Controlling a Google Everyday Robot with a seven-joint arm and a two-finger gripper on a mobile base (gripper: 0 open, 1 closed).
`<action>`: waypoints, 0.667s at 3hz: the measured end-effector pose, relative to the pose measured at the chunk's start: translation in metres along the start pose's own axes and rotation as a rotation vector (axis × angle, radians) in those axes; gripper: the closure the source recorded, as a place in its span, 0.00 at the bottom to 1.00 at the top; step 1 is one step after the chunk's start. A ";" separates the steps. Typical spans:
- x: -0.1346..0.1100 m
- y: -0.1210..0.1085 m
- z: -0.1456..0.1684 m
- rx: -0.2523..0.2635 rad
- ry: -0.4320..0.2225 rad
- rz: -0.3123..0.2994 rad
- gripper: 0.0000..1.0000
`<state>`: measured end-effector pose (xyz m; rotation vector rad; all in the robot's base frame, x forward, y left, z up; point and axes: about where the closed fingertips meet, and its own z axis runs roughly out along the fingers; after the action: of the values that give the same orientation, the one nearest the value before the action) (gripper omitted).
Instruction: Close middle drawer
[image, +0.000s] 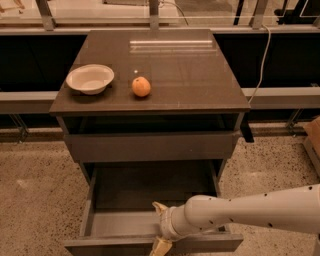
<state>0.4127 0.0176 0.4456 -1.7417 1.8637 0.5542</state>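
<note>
Held the gripper (161, 227) low at the front of the middle drawer (115, 223), fingers (159, 207) spread apart, one inside, one outside the front panel. Found that drawer pulled well out beneath the top drawer (150, 146). Found a bowl (90, 78) and an orange (141, 86) near each other on the tabletop (190, 75).

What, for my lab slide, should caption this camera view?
Gripper, jaws open, at the front edge of the pulled-out wide dark grey-brown middle drawer.

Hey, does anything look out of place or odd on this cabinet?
The middle drawer hangs pulled far out, with the gripper at its front edge, jaws open. The top drawer seems slightly ajar too. The bowl and orange stand tidy on top; nothing spilled.
</note>
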 end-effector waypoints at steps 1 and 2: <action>0.008 0.008 0.011 0.014 0.021 0.036 0.18; 0.010 0.004 0.012 0.045 0.040 0.050 0.41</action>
<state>0.4093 0.0174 0.4299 -1.6926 1.9370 0.4955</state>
